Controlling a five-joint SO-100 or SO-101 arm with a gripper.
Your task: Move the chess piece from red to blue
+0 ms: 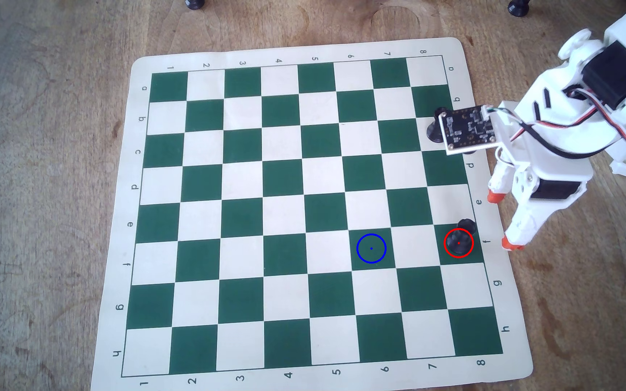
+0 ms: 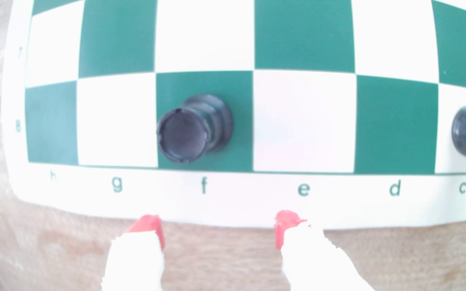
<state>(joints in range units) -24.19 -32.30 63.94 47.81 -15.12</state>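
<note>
1. Wooden table (image 1: 59,150) carries a green and cream chess mat (image 1: 450,45); I place everything relative to this mat.
2. Nothing is done yet, I judge: the chess piece (image 1: 458,240) stands upright inside the red circle (image 1: 445,248), on the mat's square f8.
3. The blue circle (image 1: 359,255), two squares away on f6, is empty.
4. The gripper (image 1: 503,220) hovers just off the mat's edge beside f8, its orange fingertips (image 2: 149,223) wide apart, holding nothing.
5. Reaching, grasping, carrying and releasing all remain.
</note>
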